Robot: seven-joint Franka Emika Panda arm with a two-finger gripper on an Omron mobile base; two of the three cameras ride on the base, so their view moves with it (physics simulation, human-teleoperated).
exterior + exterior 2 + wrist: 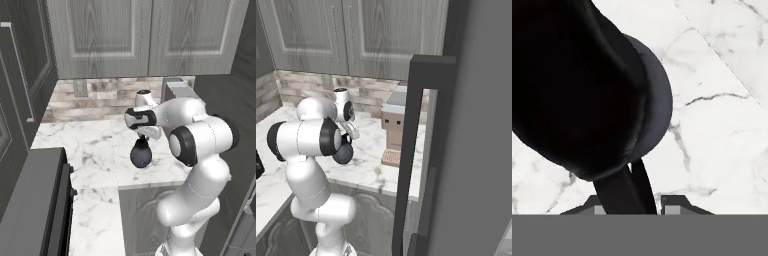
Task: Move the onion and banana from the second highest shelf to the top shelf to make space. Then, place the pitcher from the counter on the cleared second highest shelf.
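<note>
Dark pitcher [141,154] sits mid-frame above the marble counter [95,145], its handle clamped in the gripper [643,200]. At right, a coffee machine [395,131] stands beside the fridge door [415,150].

The tabletop [95,145] is white marble with grey veins, L-shaped, running along a brick-pattern splashback [100,97] and turning toward the camera over grey cabinet fronts [137,215]. The pitcher [141,154], dark and bulbous, is over its middle part near the front edge; whether it touches the marble cannot be told. In the right base view a tan boxy appliance [393,135] stands on the tabletop's far right end, against the splashback.
</note>
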